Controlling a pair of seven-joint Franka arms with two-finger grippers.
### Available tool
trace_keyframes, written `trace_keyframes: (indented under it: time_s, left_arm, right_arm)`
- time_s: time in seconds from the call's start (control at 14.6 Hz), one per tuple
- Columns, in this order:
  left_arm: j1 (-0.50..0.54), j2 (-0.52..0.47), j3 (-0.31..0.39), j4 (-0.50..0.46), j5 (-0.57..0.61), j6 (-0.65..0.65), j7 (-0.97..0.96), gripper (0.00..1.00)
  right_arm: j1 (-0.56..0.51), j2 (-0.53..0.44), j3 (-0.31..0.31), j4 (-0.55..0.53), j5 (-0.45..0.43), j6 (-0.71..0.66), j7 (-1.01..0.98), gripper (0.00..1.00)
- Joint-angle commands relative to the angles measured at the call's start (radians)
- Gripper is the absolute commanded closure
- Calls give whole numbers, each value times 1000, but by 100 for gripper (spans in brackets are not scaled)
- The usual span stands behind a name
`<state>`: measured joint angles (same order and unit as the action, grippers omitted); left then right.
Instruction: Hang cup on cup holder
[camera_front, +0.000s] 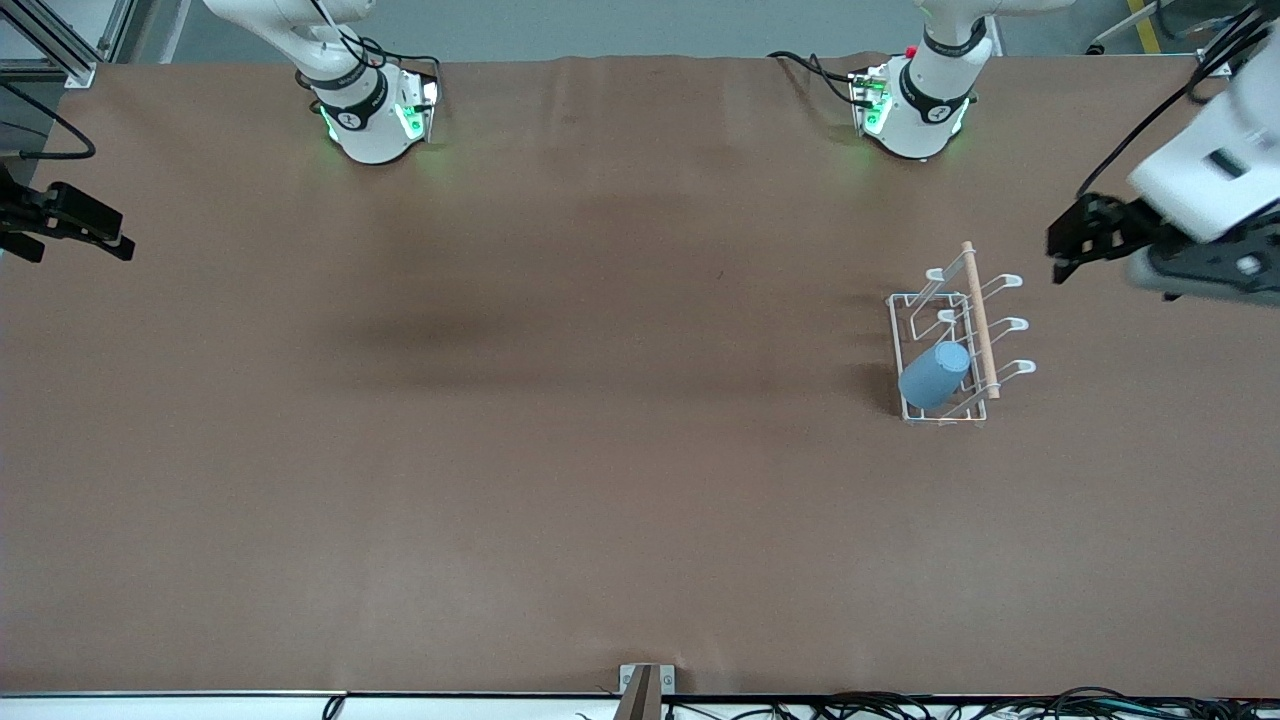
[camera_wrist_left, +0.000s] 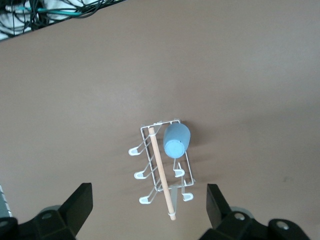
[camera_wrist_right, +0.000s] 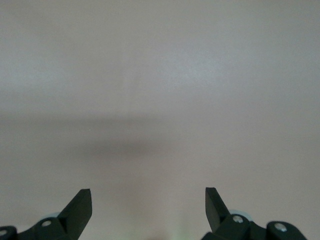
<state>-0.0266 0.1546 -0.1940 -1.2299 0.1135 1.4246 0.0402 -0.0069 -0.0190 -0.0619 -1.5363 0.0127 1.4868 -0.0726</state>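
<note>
**A:** Start at the right arm's end of the table. What's there?

**B:** The right gripper (camera_front: 112, 241) hangs over the table's edge. In the right wrist view its fingers (camera_wrist_right: 80, 206) stand wide apart with only bare surface beneath. That arm waits.

**A:** And the middle of the brown table (camera_front: 600, 450)?

**B:** Nothing of the task lies there. Toward the left arm's end stands the cup holder (camera_front: 948, 317), a white wire rack with a wooden rod (camera_front: 980, 320) along its top.

**A:** Where's the cup?

**B:** The cup (camera_front: 933, 375) is on the holder. It sits tilted at the end nearer the front camera, on the side of the rod facing the right arm, closed base uppermost. It looks hung over a prong, though I can't see the prong inside it, so I won't swear it's fully seated.

**A:** The left gripper?

**B:** The left gripper (camera_front: 1062, 256) is up in the air over the table's end, just beside the holder. Its fingers (camera_wrist_left: 80, 201) are spread and hold nothing. Its wrist view looks down on holder and cup (camera_wrist_left: 176, 140), well apart from them.

**A:** If the cup needed reseating, how would it handle?

**B:** I'd judge it light and stiff, but smooth and tapered, so it may slip toward its narrow end. With no handle, take it across the wall near mid-body. Squeeze gently, since thin plastic may flex, and a hard nudge could shift the light rack.
</note>
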Motion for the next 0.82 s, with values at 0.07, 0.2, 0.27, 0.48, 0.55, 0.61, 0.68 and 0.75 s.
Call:
trace_keyframes:
  time_s: [0.07,0.2,0.27,0.48,0.55,0.61,0.68,0.75]
  left_arm:
    - [43,-56,-1,-49,-57,-24,-22,0]
    - [39,-137,24,-161,-74,-13,-31,0]
    - [37,-186,30,-234,-74,3,-40,0]
    - [37,-318,67,-435,-121,86,-56,0]
    - [36,-346,70,-474,-121,103,-60,0]
    - [28,-359,70,-490,-112,109,-66,0]
    - [25,-357,70,-490,-110,106,-75,0]
    - [27,-356,68,-488,-110,100,-89,0]
  right_arm:
    - [-18,-25,16,-25,-10,13,-15,0]
    - [-18,-25,16,-25,-7,13,-13,0]
    - [-18,-25,16,-24,-7,13,-13,0]
    - [-19,-24,14,-22,-5,15,-13,0]
    - [-18,-22,14,-21,-5,15,-12,0]
    - [-18,-22,14,-22,-5,13,-12,0]
    - [-18,-24,14,-21,-5,15,-13,0]
    - [-18,-22,14,-21,-5,15,-12,0]
